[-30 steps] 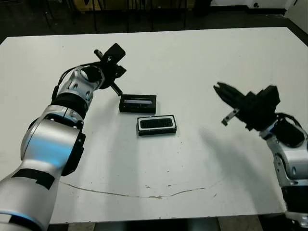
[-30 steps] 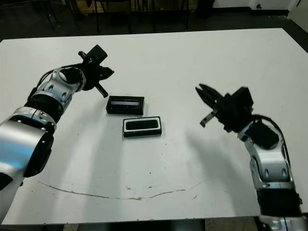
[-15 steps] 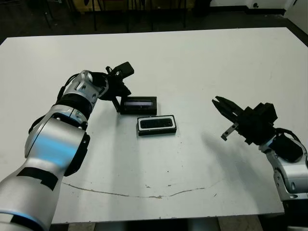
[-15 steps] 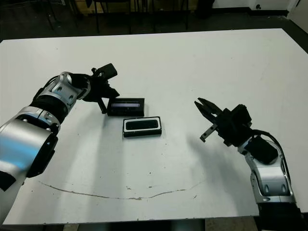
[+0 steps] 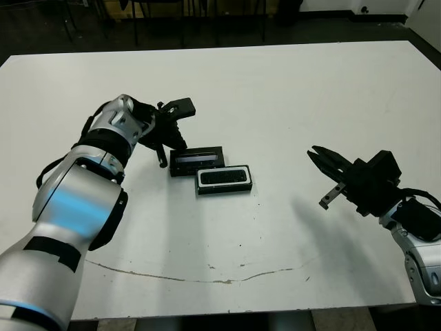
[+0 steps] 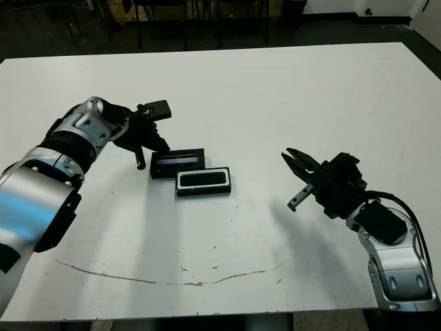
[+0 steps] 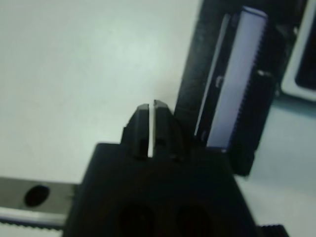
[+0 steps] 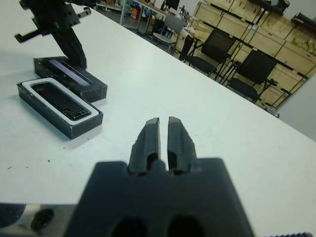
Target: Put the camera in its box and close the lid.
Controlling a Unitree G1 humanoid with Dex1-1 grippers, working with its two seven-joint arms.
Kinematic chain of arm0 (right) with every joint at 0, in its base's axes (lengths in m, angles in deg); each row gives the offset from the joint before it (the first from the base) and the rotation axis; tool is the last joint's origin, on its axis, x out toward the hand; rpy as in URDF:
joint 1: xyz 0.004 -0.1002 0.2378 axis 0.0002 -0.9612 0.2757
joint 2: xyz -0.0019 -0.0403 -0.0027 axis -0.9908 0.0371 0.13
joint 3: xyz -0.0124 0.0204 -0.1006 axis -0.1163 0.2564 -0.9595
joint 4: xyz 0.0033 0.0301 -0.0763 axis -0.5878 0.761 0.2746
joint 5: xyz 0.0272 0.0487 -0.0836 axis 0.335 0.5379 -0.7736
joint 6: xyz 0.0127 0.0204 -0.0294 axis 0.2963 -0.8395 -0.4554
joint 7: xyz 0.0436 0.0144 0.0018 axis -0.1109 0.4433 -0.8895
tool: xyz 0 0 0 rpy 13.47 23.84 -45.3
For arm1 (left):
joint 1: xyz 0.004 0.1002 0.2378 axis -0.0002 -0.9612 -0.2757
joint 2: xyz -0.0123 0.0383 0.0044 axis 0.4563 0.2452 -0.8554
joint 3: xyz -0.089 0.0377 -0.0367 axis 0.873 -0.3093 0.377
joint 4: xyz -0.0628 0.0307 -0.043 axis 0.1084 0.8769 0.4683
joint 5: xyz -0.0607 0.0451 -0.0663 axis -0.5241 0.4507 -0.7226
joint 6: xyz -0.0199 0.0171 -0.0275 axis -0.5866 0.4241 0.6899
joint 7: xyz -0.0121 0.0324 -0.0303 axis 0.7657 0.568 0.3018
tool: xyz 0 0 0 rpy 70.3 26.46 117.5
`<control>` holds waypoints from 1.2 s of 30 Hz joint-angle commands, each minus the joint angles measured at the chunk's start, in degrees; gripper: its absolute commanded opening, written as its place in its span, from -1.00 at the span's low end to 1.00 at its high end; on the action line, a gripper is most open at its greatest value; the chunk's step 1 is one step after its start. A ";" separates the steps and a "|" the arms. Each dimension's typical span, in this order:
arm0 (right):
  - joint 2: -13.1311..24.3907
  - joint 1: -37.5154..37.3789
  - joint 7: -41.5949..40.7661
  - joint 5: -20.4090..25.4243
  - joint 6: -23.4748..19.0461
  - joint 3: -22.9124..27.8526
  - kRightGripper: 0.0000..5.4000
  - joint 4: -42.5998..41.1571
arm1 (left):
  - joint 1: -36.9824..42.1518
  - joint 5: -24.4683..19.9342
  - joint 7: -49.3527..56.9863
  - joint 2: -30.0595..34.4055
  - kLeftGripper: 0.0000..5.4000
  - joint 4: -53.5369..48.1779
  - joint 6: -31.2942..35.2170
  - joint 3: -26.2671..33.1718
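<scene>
White tabletop with a thin dark scratch line near the front edge, dark floor and chairs beyond it. Box sits near the middle, black walls, white lining, camera lying flat inside it and filling the tray lengthwise. Lid lies flat just behind the box on the far side, slightly skewed, near corner touching or almost touching the box; pale glossy strip faces up. Box not covered.

Left gripper is at the lid's left end, low over the tabletop, arm reaching in from the left. Wrist view shows its fingers pressed together with only a hairline seam between them, nothing held, tips right beside the lid's long back edge; cannot tell if they actually touch it.

Right gripper hangs above the tabletop well to the right of the box, pointing past it, toward the back left. Fingers nearly closed, a thin gap between them, holding nothing. Its wrist view shows box and lid off to the left, plus chairs and wooden crates in the background.
</scene>
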 commanded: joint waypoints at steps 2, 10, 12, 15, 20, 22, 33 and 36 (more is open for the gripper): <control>-0.44 -0.28 0.63 -0.46 0.17 -1.07 -1.00 -1.05 | -1.53 2.44 -4.31 2.24 -1.00 0.22 -0.89 -2.33; -1.48 1.18 0.94 -0.55 2.86 -2.50 -1.00 3.00 | -2.12 2.95 -7.31 4.85 -1.00 -1.05 0.34 -2.46; -1.52 1.42 1.25 -1.10 3.72 -2.60 -1.00 3.52 | -2.21 3.11 -7.90 5.29 -1.00 -1.23 0.92 -2.60; -1.76 1.91 1.14 -1.74 6.75 -2.76 -1.00 5.56 | -2.57 3.43 -8.28 6.13 -1.00 -1.79 0.31 -2.87; -2.27 2.37 1.06 -1.70 9.74 -3.00 -1.00 7.64 | -2.86 3.41 -9.70 7.01 -1.00 -1.54 -0.57 -3.06; -2.33 2.06 1.84 -1.42 6.81 -3.07 -1.00 5.99 | -3.17 3.45 -9.57 7.08 -1.00 -1.38 0.05 -3.09; -2.41 2.40 1.62 -1.56 7.83 -3.09 -1.00 7.35 | -4.58 1.51 -11.32 7.25 -1.00 -2.48 0.25 -1.58; -2.35 2.46 1.57 -1.24 7.07 -3.14 -1.00 6.66 | -5.42 0.18 -12.56 7.05 -1.00 -3.34 0.55 -0.60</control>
